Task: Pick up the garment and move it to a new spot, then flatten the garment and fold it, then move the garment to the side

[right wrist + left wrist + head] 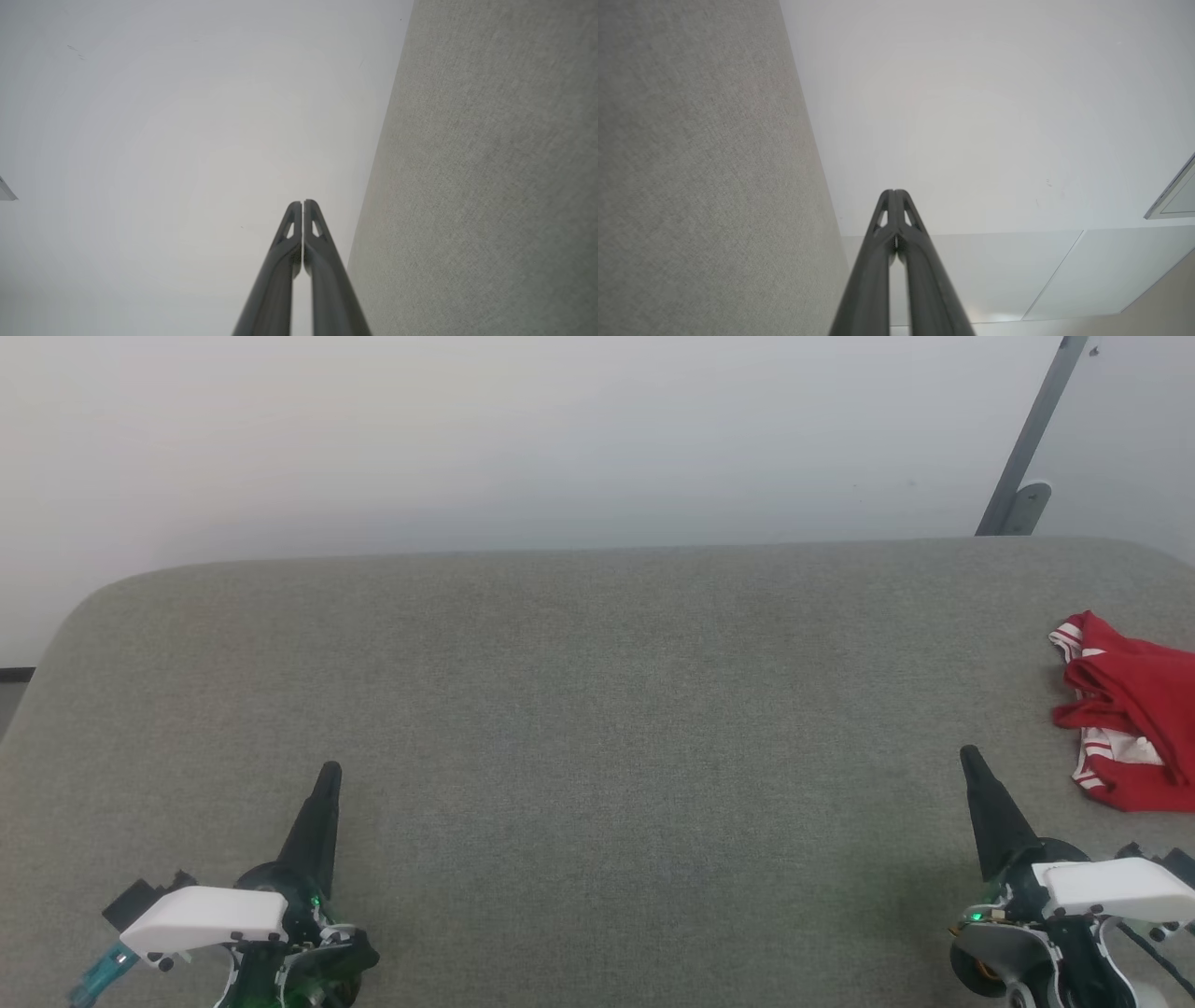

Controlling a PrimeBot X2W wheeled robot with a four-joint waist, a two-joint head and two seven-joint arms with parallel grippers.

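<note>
The garment [1130, 719] is a crumpled red shirt with white striped trim, lying at the far right edge of the grey fabric surface [597, 709] and partly cut off by the head view's right border. My right gripper [969, 756] is shut and empty, low at the right, its tips a short way left of and below the garment. Over at the lower left, my left gripper [329, 771] is shut too, holding nothing, far from the garment. Each wrist view shows its own fingers pressed together: the left gripper [894, 191] and the right gripper [302, 202], both pointing toward the white wall.
The grey surface has a rounded far-left corner and ends at a pale wall [467, 439] behind. A grey metal bar with a bracket [1022, 476] leans at the back right. A window frame corner [1174, 196] shows in the left wrist view.
</note>
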